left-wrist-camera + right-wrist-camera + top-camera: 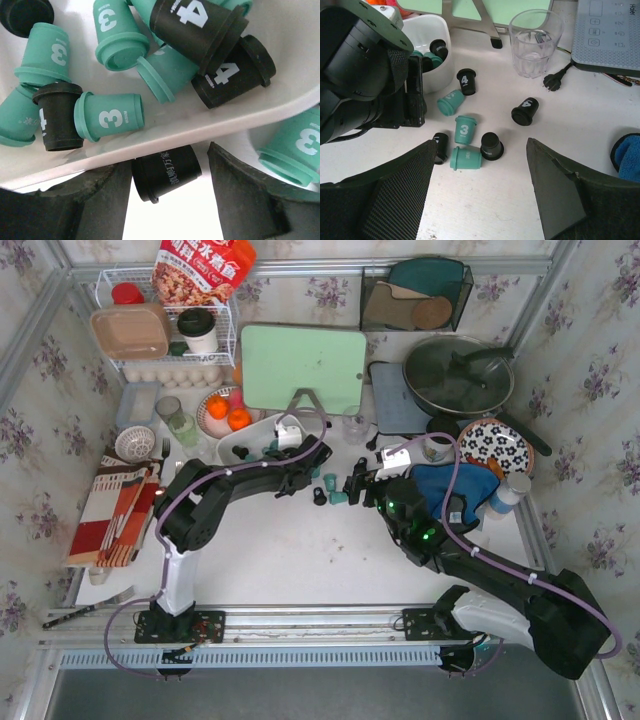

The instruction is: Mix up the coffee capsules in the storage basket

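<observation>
Left gripper: jaws wide, straddling black capsule on table just outside storage basket wall, likely for lifting it in. Right gripper: wide, empty, hovering over loose coffee capsules beside basket, mid-table.

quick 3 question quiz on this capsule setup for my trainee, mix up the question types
1. True or false: every one of the coffee capsules is inside the storage basket.
2. Which number is printed on the teal capsules? A) 3 B) 4 C) 7
3. What colour is the capsule lying between the fingers of the left tool?

Key:
1. False. Several lie loose on the table.
2. A
3. Black
</observation>
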Robot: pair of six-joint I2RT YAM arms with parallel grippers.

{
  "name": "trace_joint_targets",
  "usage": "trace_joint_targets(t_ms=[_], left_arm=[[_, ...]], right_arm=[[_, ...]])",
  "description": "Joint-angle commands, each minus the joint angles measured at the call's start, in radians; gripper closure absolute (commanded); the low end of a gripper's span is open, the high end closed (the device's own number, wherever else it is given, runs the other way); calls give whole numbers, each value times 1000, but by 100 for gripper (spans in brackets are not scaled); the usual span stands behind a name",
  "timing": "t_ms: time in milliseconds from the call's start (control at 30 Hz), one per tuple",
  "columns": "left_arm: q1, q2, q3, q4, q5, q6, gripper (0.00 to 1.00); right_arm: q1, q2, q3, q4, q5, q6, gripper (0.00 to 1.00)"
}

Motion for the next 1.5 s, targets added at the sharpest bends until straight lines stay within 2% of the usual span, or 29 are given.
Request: trace_joint_targets(t_ms=[0, 100, 267, 333, 500, 733, 1000, 1100, 1233, 1367, 1467], left_arm=[[4, 20, 17, -47, 56, -8, 38], [3, 6, -7, -59, 58, -30, 46], [-7, -41, -66, -43, 58, -34, 67], [-14, -57, -77, -43, 53, -29, 70], [-28, -124, -92, -53, 23, -5, 69], [-13, -243, -133, -55, -73, 116, 67], [9, -406, -178, 106, 34, 337, 64], [61, -403, -151, 122, 100, 380, 63], [167, -362, -108, 100, 204, 337, 61], [241, -287, -76, 81, 263, 294, 50], [256, -243, -69, 73, 278, 278, 46]], right_arm=[[-1, 2, 6, 20, -2, 7, 21], [-1, 2, 7, 20, 0, 7, 21], [-1, 1, 7, 19, 1, 7, 21], [-1, 1, 7, 19, 3, 7, 21], [-1, 0, 6, 18, 7, 5, 21], [-1, 2, 6, 18, 4, 5, 21], [-1, 19, 9, 20, -8, 7, 21], [-1, 48, 21, 15, -26, 7, 20], [-1, 90, 34, 7, -47, 13, 21], [-1, 148, 51, 9, -60, 33, 21], [-1, 216, 82, -12, -59, 53, 21]])
